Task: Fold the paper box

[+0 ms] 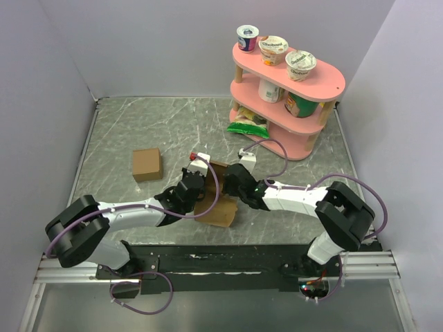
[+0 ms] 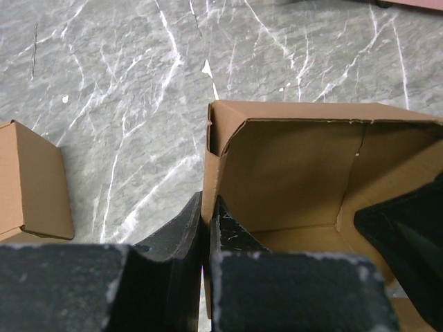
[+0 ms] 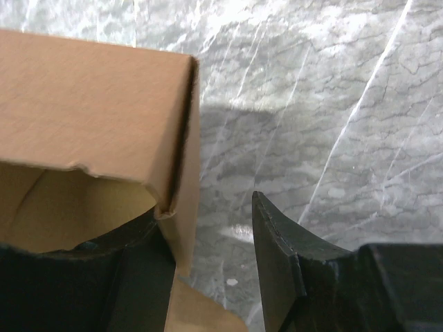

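The paper box (image 3: 90, 97), plain brown cardboard, fills the left side with its top open and a torn-looking flap edge inside. The right gripper (image 3: 205, 232) straddles the box's corner wall. One finger (image 3: 131, 277) lies inside against the wall, while the other (image 3: 277, 256) stands apart outside, above the grey marbled table (image 3: 332, 104).

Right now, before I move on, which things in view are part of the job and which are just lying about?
In the job: the open brown cardboard paper box; the left claw, pinching one wall; the right claw, open astride another wall.
Lying about: the small closed brown cardboard cube; the pink oval shelf stand holding yogurt cups; the green snack bag.
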You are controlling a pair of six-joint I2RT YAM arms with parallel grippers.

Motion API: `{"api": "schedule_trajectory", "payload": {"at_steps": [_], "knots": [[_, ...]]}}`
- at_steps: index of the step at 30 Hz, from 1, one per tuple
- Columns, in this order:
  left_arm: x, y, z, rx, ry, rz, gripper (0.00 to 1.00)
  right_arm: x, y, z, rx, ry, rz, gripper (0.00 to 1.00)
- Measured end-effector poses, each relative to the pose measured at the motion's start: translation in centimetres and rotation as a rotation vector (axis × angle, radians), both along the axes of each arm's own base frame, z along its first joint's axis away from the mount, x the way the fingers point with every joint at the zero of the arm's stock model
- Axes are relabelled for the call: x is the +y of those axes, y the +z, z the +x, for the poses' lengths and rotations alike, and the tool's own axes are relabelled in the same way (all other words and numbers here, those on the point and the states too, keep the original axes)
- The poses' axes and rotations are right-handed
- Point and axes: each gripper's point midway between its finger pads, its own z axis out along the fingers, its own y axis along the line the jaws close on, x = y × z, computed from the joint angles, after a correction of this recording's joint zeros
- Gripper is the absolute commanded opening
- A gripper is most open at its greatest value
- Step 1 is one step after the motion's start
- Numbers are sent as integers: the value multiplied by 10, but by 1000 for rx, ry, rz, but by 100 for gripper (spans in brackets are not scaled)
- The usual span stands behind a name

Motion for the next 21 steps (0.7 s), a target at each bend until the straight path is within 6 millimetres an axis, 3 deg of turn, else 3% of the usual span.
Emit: {"api": "schedule_trajectory", "payload": {"at_steps": [5,11,15,21], "knots": [[-1,4,1,-13,2,-16,2,-2,0,10,12,-34,76,45],[-4,5,-1,-13,-7,-18,2,1,0,11,25,-28,121,23],[-6,6,-2,-17,-12,-18,2,3,3,13,33,-29,107,2],[-2,5,-2,-28,1,-8,2,7,2,18,66,-53,46,0]]}}
